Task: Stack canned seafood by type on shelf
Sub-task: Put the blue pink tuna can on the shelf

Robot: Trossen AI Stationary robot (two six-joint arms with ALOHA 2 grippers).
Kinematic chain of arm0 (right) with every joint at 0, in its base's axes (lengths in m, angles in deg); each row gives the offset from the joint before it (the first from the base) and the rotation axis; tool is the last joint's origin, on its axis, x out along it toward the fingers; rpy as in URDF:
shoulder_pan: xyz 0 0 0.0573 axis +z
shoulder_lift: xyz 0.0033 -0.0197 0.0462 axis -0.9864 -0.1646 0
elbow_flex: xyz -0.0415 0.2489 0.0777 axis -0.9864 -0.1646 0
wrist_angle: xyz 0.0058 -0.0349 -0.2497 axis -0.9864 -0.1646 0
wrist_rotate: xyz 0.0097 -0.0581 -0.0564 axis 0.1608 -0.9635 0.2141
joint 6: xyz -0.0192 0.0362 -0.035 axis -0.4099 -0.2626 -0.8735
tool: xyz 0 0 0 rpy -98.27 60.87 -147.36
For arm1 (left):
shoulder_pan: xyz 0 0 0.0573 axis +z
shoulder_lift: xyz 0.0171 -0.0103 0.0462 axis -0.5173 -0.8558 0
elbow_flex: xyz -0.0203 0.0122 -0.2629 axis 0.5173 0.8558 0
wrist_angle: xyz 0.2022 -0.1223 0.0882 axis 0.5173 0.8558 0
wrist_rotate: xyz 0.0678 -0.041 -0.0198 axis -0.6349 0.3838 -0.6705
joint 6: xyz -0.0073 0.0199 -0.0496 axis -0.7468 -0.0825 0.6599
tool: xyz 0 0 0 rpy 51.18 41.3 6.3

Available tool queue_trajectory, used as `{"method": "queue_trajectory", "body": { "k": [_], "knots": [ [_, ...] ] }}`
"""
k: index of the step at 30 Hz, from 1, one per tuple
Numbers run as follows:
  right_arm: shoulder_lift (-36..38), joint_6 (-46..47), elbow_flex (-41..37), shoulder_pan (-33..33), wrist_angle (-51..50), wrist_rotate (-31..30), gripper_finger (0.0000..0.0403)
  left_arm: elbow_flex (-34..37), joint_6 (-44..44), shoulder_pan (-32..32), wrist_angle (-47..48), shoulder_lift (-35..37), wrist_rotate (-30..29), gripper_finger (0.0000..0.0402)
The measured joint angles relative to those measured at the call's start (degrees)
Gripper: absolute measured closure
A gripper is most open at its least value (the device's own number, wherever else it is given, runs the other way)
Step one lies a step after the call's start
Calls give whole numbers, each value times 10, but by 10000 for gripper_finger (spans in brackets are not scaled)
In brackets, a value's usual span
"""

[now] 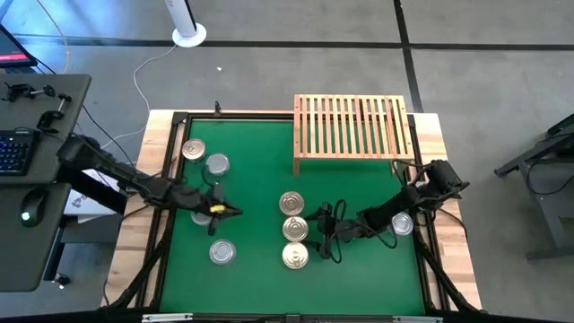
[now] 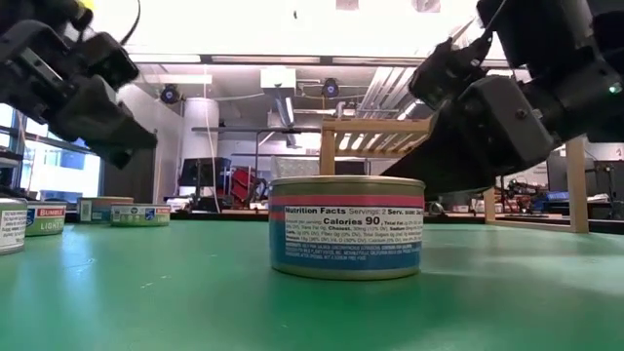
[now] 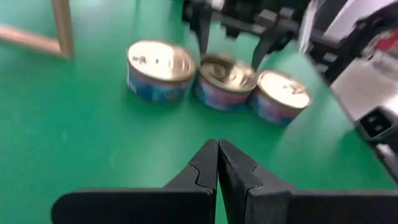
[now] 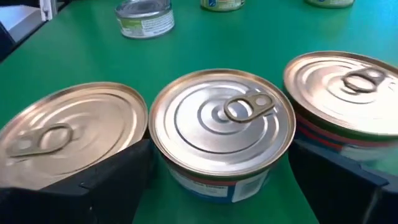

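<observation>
At the lower middle of the overhead frame, your right gripper (image 1: 325, 228) is sitting spread wide around the middle can (image 1: 295, 230), not clenching; your left gripper (image 1: 235, 212) is sitting clenched empty.

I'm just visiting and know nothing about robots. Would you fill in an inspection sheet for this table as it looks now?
Surface: green mat in a wooden frame.
Job's things: three gold tins in a line mid-table; other tins on the left, one at the right edge; shelf bare.
Clutter: nothing seen.
Hands: right hand open, astride the middle tin; left hand shut, empty.
Cables: one across the floor.
Surroundings: desk with keyboard and mouse.
</observation>
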Motion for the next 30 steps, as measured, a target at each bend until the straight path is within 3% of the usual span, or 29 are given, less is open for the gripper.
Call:
{"method": "queue_trajectory", "body": {
  "k": [11,15,18,30],
  "knots": [
    [-51,0,49,-1,-2,-1,32,-108,8,-8,-180,-294,-4,402],
    [-52,-5,54,-4,-6,-5,32,-157,11,-8,-180,-377,61,402],
    [-52,5,55,-9,-6,-3,32,-186,14,-11,-187,-424,102,402],
    [-54,-1,61,-25,-15,10,32,-276,-33,16,-213,-539,112,401]
  ]
}}
